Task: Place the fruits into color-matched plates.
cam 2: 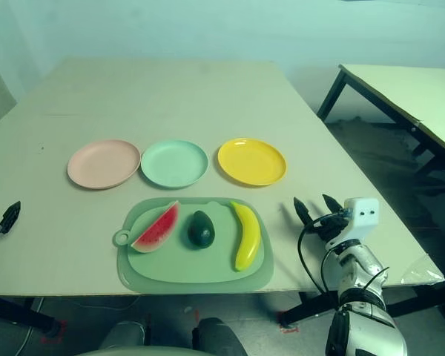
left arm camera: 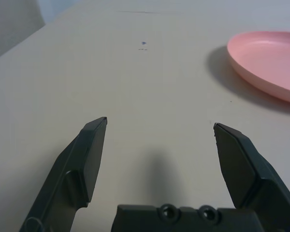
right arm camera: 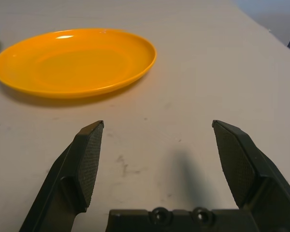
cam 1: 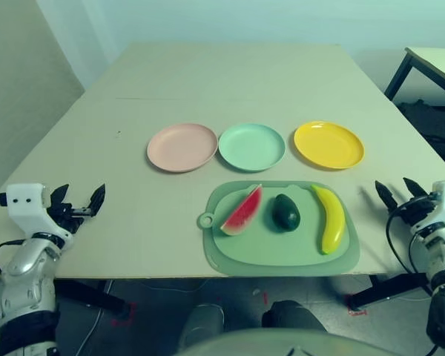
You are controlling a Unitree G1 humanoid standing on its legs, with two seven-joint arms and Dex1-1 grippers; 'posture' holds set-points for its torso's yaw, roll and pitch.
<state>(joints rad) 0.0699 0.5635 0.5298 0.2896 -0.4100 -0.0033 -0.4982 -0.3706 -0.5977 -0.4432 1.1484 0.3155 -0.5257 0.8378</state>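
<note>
Lying on a smooth green mat [cam 1: 224, 256], glossy curved banana [cam 1: 332, 222], wedge-shaped watermelon [cam 1: 242, 211]

You have a pale, matt, smooth-looking surface [cam 1: 208, 81] in front of you, with a few small dark marks. On it, the yellow plate [right arm camera: 82, 63] is glossy plastic with a bright highlight; the pink plate [left arm camera: 275, 60] and the mint green plate [cam 1: 252, 147] look like smooth plastic, softer in sheen. Nearer you, the cutting mat [cam 1: 282, 257] looks like smooth, matt plastic. The avocado [cam 1: 285, 213] has a slightly shiny, dark skin, and the banana [cam 1: 332, 220] looks like smooth plastic. Your jaws are dark and matt, textured on their inner faces at the right gripper [right arm camera: 158, 124].
</note>
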